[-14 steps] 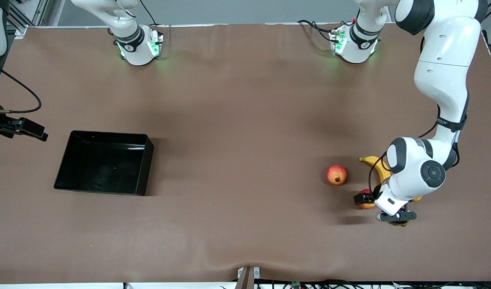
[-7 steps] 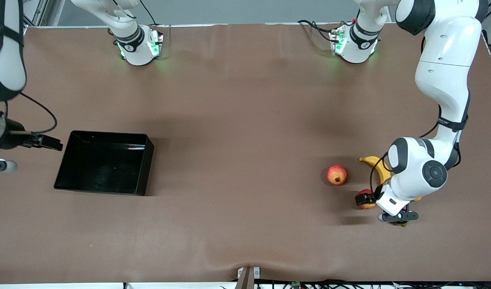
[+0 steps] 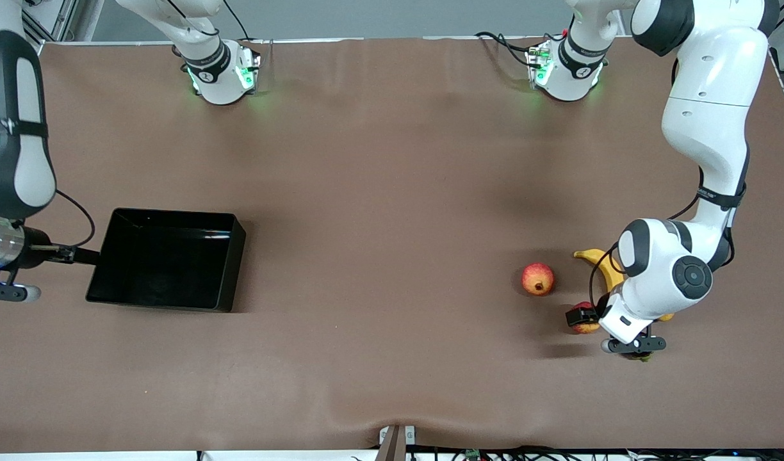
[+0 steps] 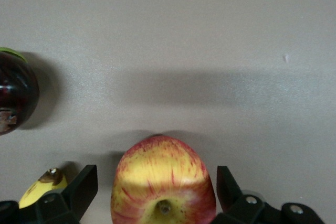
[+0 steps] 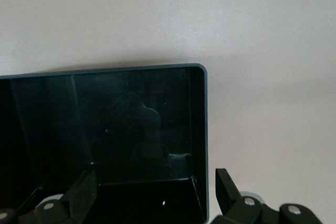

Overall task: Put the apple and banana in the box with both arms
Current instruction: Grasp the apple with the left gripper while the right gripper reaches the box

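The apple (image 4: 163, 182), red with yellow streaks, rests on the table between the fingers of my left gripper (image 4: 155, 187). The jaws are open, with a gap on each side of the fruit. In the front view the apple (image 3: 584, 329) peeks out under the left gripper (image 3: 590, 320). The yellow banana (image 3: 606, 269) lies just beside it, farther from the front camera, and its dark tip (image 4: 46, 182) shows by one finger. My right gripper (image 5: 155, 192) is open over the black box (image 5: 203, 129), one finger inside the wall and one outside. It hangs at the box (image 3: 232, 269) end toward the right arm.
A red-orange round fruit with a crown tip (image 3: 538, 279) sits beside the banana, toward the table's middle. A dark round fruit (image 4: 13, 98) lies close to the apple, partly under the left hand (image 3: 638, 355). Brown table cloth stretches between the box and the fruits.
The right arm has swung in from the table's edge, bringing its open gripper to the box's wall. The left gripper has stayed around the apple.
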Robot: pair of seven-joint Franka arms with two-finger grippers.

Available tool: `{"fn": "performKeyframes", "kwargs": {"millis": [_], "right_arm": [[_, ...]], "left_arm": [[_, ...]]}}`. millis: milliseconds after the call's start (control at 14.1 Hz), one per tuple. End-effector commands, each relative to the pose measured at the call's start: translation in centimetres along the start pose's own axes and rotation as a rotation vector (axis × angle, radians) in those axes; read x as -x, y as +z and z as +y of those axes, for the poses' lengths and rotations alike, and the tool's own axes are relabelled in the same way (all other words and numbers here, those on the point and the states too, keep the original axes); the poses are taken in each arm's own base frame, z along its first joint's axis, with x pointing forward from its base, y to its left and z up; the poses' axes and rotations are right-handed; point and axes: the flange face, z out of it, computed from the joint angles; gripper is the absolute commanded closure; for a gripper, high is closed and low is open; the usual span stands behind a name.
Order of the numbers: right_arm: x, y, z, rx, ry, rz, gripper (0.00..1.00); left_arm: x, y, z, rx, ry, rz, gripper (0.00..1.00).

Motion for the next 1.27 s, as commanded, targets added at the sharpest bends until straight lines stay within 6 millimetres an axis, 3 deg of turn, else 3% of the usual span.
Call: {"fn": "performKeyframes", "kwargs": {"millis": [0, 142, 354, 495, 708, 920, 991, 1062, 1203], "right_arm": [[0.8, 1.7, 0.6, 0.008, -0.004, 0.014, 0.00], [0.7, 3.7, 1.0, 0.008, -0.002, 0.014, 0.00], [0.1, 7.0, 3.4, 0.003, -0.024, 0.002, 0.00], [0.1, 8.1, 4.1, 0.001, -0.032, -0.006, 0.00], [0.4, 9.6, 4.5, -0.004, -0.026, -0.032, 0.00], [0.4, 10.7, 4.6, -0.007, -0.042, -0.047, 0.00], [0.4, 11.0, 4.8, -0.008, -0.044, -0.052, 0.00], [0.5, 11.4, 5.1, -0.009, -0.040, -0.058, 0.00], [0.5, 12.0, 5.1, -0.010, -0.040, -0.067, 0.00]], "left_arm": [[0.3, -0.5, -0.1, -0.003, -0.002, -0.013, 0.00], [0.5, -0.4, 0.0, -0.004, -0.001, -0.027, 0.00], [0.6, -0.6, 0.2, -0.004, 0.002, -0.043, 0.00], [0.7, -0.6, 0.1, -0.005, 0.002, -0.050, 0.03], [0.6, -0.9, 0.2, -0.005, 0.008, -0.049, 0.32], [0.4, -1.4, 0.4, -0.006, 0.023, -0.045, 0.84], [0.4, -1.7, 0.4, -0.008, 0.024, -0.047, 0.95], [0.2, -2.5, 0.5, -0.008, 0.026, -0.038, 1.00], [0.1, -4.2, 1.0, -0.014, 0.034, -0.046, 1.00]]}}
